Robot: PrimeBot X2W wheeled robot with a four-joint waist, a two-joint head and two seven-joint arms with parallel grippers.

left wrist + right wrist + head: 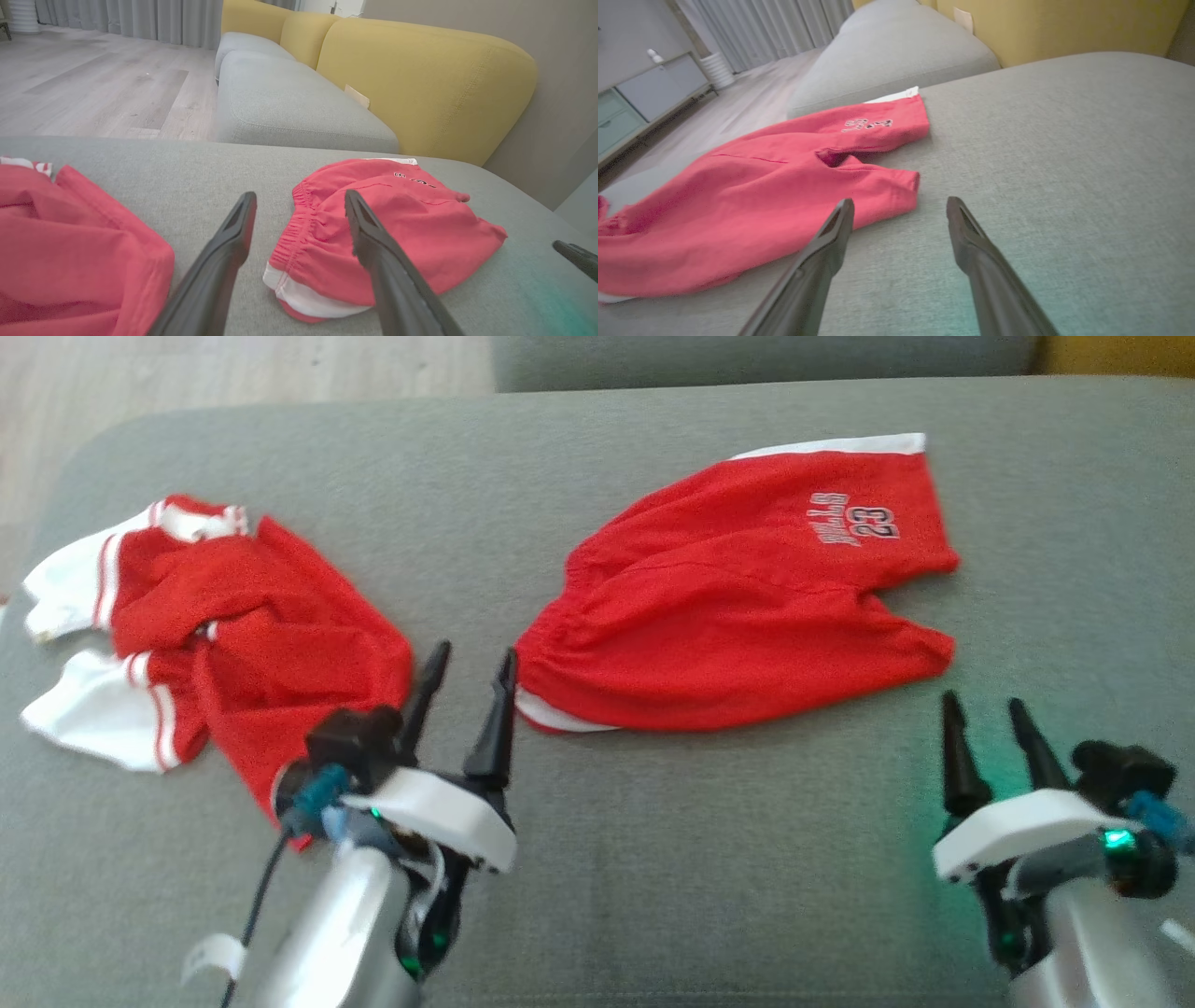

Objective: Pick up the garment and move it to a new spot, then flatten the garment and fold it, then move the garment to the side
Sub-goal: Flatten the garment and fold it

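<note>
Red shorts (738, 607) with white trim and a "BULLS 23" print lie spread on the grey cushion (653, 859), right of centre. A crumpled red-and-white jersey (233, 625) lies at the left. My left gripper (473, 655) is open and hovers between the two garments, its right fingertip just beside the elastic waistband of the shorts (420, 224). The jersey (70, 242) sits off its left finger. Near the front right, my right gripper (983, 702) is open and empty, just short of the lower leg hem of the shorts (761, 186).
Beyond the cushion's far edge stands a second grey seat (289, 102) with a yellow sofa back (420, 84). Wooden floor (93, 84) lies past the far left edge. Bare cushion spreads in front of both grippers and to the right of the shorts.
</note>
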